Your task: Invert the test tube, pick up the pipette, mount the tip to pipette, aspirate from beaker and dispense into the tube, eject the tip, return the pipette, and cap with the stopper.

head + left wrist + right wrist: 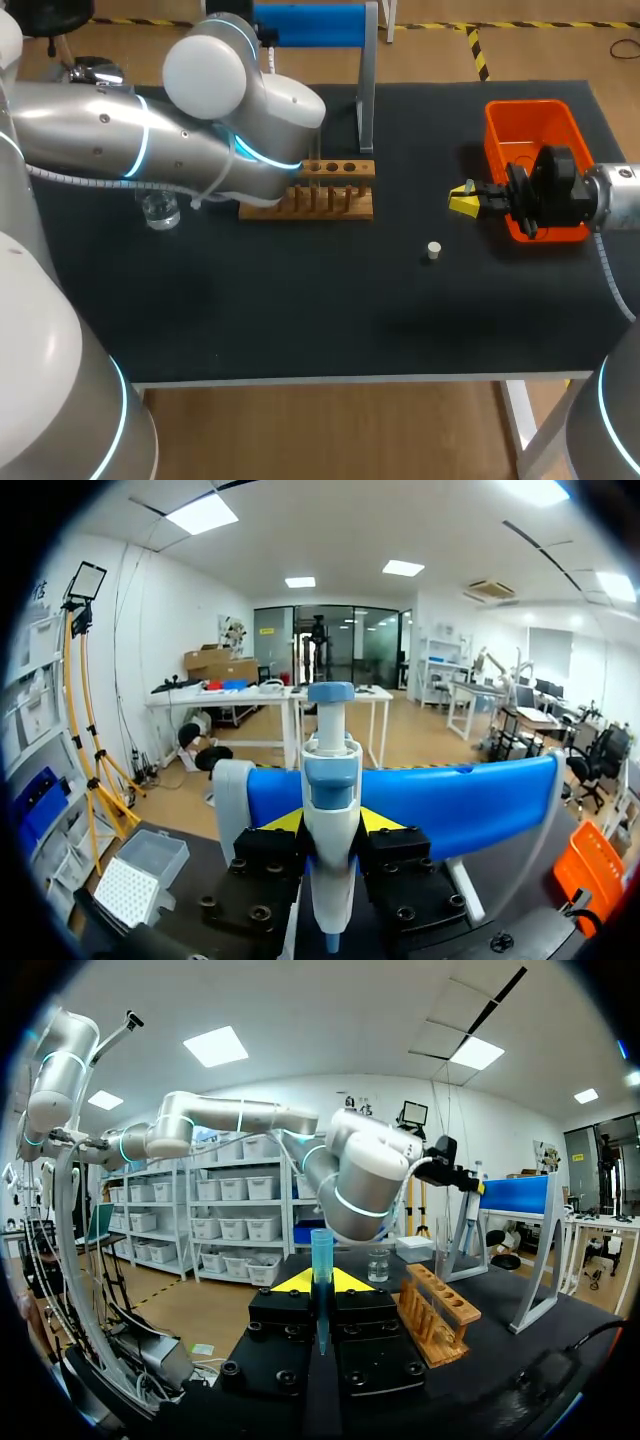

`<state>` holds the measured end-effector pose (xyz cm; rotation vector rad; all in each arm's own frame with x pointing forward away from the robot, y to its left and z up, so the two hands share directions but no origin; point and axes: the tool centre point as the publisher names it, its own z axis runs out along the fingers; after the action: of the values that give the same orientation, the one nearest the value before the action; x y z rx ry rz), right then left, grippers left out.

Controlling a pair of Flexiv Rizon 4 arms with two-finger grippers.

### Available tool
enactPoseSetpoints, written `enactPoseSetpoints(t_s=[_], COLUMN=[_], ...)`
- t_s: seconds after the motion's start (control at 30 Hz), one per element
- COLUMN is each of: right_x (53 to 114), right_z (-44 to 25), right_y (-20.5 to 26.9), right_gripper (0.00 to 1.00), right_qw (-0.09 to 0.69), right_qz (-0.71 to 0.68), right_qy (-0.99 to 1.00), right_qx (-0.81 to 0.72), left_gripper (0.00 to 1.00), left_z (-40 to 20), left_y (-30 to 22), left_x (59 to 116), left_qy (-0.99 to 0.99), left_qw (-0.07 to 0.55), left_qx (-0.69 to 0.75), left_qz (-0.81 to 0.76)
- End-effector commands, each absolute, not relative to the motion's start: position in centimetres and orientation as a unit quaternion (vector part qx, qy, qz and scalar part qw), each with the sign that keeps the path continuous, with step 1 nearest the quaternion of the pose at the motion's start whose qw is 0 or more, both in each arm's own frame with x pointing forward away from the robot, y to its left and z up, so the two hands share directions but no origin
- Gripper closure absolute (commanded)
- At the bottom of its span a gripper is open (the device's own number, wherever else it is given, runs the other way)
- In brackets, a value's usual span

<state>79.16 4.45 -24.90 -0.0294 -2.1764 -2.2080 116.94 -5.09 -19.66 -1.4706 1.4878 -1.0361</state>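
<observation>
- holds the pipette (332,780) upright in the left gripper (331,825), fingers closed on its sides
- pinches a blue tip (321,1250) in the right gripper (321,1285), beside the orange bin (527,104)
- leaves the stopper (433,250) lying near-right of the wooden rack (338,169)

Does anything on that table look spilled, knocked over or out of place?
Nothing looks spilled or broken. The only loose item is a small white stopper sitting by itself on the black table, apart from the wooden rack. It seems simply set aside.
</observation>
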Motion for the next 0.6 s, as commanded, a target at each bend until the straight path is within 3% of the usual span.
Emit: enactPoseSetpoints(t_s=[0.03,0.33,0.6], right_x=[79.1,79.1,79.1], right_z=[-24.9,-24.9,-24.9], right_y=[4.4,4.4,4.4], right_gripper=[1.00,1.00,1.00], right_qw=[0.021,0.021,0.021], right_qz=[-0.712,-0.712,-0.712], right_qy=[-0.702,-0.702,-0.702], right_qx=[-0.009,-0.009,-0.009], left_gripper=[1.00,1.00,1.00], left_z=[-18.6,-16.7,-15.4], left_y=[-5.0,-4.9,-4.4], left_x=[117.3,117.2,115.0], left_qy=[0.586,0.588,0.625], left_qw=[0.396,0.407,0.373], left_qx=[-0.577,-0.567,-0.530], left_qz=[-0.408,-0.410,-0.435])
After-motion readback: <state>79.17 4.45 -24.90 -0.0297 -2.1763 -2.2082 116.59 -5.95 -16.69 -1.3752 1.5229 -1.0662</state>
